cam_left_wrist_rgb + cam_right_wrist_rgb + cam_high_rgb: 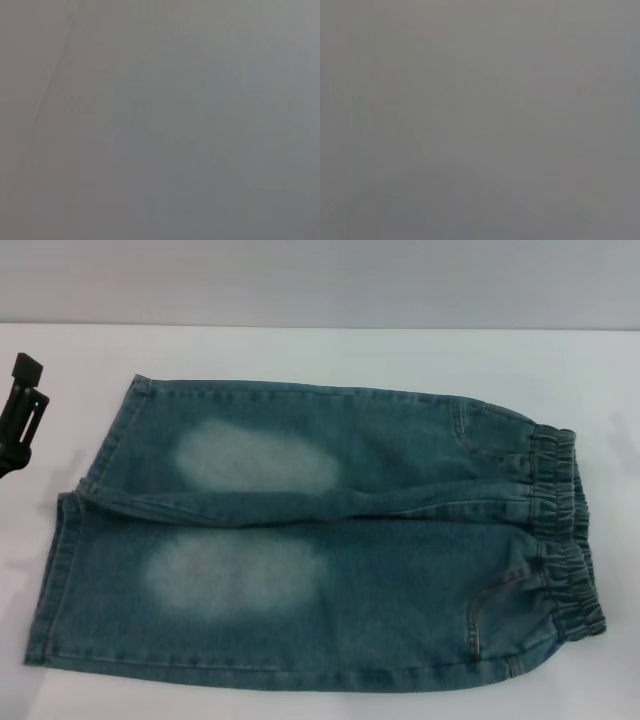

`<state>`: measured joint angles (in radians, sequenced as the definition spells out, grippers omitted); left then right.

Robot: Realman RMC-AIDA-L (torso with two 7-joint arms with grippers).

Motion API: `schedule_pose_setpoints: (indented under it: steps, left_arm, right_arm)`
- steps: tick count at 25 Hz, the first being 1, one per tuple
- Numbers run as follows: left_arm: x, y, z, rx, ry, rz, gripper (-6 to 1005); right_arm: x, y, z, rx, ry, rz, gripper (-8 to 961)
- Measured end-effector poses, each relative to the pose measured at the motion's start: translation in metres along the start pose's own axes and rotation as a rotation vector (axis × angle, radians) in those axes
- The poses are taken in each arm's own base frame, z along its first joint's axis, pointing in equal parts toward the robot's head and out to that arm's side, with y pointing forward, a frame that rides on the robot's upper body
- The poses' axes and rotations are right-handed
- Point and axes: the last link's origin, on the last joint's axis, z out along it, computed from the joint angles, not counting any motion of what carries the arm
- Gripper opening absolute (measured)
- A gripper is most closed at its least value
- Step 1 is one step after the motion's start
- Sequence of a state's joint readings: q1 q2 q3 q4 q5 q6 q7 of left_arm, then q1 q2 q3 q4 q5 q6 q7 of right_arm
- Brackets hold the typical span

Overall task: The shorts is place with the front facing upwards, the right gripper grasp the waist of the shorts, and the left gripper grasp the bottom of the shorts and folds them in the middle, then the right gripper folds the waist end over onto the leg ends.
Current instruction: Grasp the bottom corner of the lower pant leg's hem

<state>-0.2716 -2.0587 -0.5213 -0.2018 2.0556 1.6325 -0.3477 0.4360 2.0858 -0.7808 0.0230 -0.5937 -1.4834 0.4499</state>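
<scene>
- The denim shorts (320, 540) lie flat and spread out on the white worktop (330, 350), front side up, with pockets and two faded patches showing on the legs.
- Their gathered elastic waist (562, 530) is at the end toward the robot's right; the leg ends (62, 550) are at the opposite end, toward its left. This layout likely suits the task, putting each end on the side of the arm meant to take it.
- The two legs lie side by side, meeting along a crease that runs from the waist toward the hems (the natural line for the first fold).
- The left end effector (22, 410) is just off the shorts, beyond the hem of the farther leg, apart from the cloth and touching nothing. Only a dark part of it shows at the picture's edge, so I cannot tell whether its fingers are spread or pressed together.
- The right end effector is not in the head view.
- Both wrist views show only a featureless grey blur, so they add nothing.
- Judging from how the cloth lies, no fold is made yet and no grasp has begun.
</scene>
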Motion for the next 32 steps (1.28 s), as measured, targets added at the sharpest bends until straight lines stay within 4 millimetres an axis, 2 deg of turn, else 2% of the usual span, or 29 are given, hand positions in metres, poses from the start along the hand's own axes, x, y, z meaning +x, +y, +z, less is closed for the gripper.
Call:
schedule_pose_setpoints:
  steps: [6, 13, 17, 23, 27, 32]
  left_arm:
    - [0.001, 0.0, -0.001, -0.026, -0.005, -0.085, 802]
    - [0.003, 0.002, -0.006, -0.091, -0.015, -0.118, 802]
    - [0.004, -0.004, -0.002, -0.163, -0.074, -0.179, 802]
    - [0.011, -0.022, 0.019, -0.294, -0.228, -0.311, 802]
    - [0.031, -0.044, 0.042, -0.419, -0.465, -0.445, 802]
    - [0.054, -0.056, 0.055, -0.522, -0.689, -0.512, 801]
  right_arm:
    - [0.001, -0.006, -0.013, 0.023, 0.008, -0.004, 786]
    - [0.001, -0.004, -0.012, 0.01, 0.005, -0.003, 787]
    - [0.001, -0.002, -0.011, 0.001, 0.006, -0.004, 787]
    - [0.002, -0.001, -0.01, -0.004, 0.015, -0.002, 787]
    - [0.004, -0.002, -0.011, 0.005, 0.027, 0.002, 787]
    - [0.011, -0.005, -0.007, 0.026, 0.074, 0.001, 787]
